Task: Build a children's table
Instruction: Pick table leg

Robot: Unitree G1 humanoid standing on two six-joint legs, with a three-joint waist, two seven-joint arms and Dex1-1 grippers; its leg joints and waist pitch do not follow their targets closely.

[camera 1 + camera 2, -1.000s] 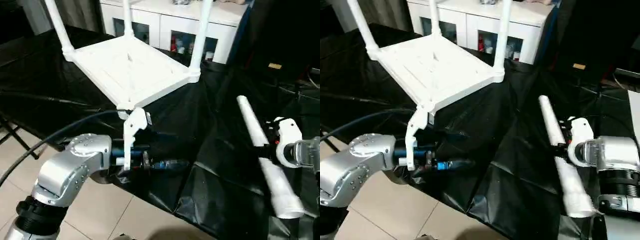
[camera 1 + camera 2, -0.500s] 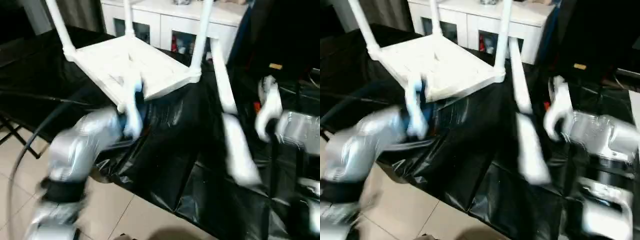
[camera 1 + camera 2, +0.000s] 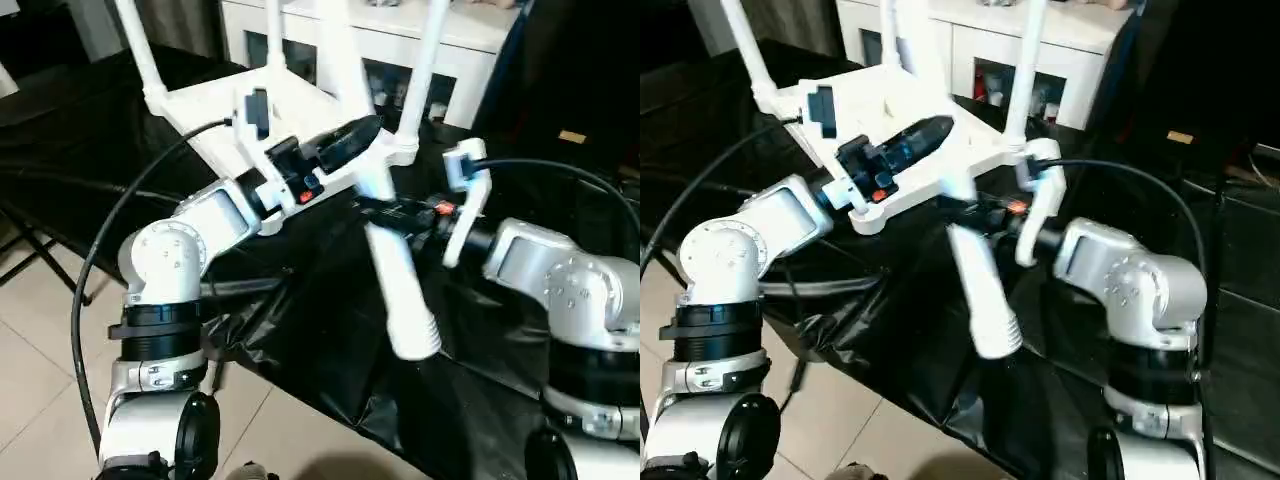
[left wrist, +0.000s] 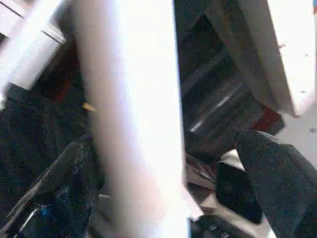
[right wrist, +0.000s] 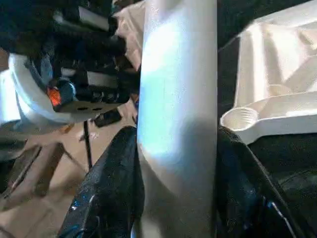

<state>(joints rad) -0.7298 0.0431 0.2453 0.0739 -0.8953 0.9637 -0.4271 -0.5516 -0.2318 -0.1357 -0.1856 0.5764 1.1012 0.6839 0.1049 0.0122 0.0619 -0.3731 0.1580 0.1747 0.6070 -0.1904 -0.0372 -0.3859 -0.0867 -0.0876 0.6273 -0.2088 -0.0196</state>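
Observation:
The white tabletop point(image 3: 205, 95) lies upside down on the black cloth, with three tapered legs standing up from its corner sockets. The fourth leg point(image 3: 395, 280) hangs tilted over the tabletop's near corner, ribbed end low. My right gripper point(image 3: 385, 212) is shut on it. In the right wrist view both fingers point(image 5: 111, 183) press the leg point(image 5: 178, 99), and an empty socket point(image 5: 241, 118) sits beside it. My left gripper point(image 3: 350, 140) is raised over the tabletop. In its wrist view the fingers point(image 4: 277, 183) stand open on either side of the leg point(image 4: 133, 124).
A black cloth point(image 3: 330, 340) covers the work table, whose near edge drops to a tiled floor point(image 3: 40, 340). A white cabinet point(image 3: 470, 30) stands behind. A black cable point(image 3: 95, 260) loops from my left arm.
Both arms have swung up and inward. The right gripper carried the leg from the table's right side to the tabletop's near corner. The left gripper rose from the table edge.

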